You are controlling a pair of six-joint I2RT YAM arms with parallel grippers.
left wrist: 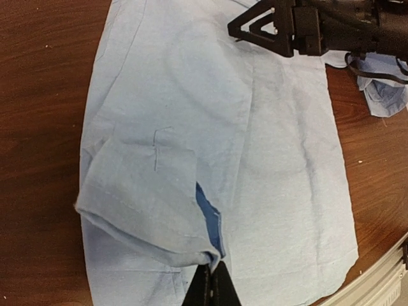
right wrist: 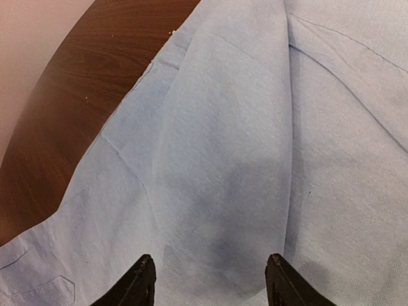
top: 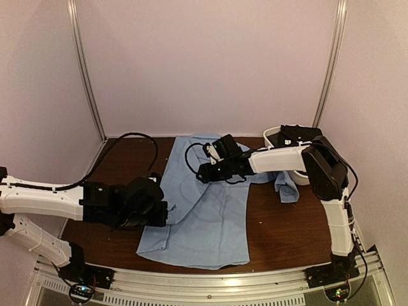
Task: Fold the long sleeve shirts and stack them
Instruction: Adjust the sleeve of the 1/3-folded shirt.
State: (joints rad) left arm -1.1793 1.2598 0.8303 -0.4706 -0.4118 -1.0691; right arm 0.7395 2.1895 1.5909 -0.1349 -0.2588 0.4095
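On the surface [top: 280, 229], the shirt [top: 210, 217] lies spread; our left gripper [left wrist: 212, 280] clamps its folded edge, and the right gripper [right wrist: 210, 261] (jaws apart) hovers above. We should draw the fold across evenly.

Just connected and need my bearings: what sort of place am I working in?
Probably an enclosed lab test cell: blank wall panels between metal corner posts, a dark wooden table edged by an aluminium rail, with a light blue shirt spread on it.
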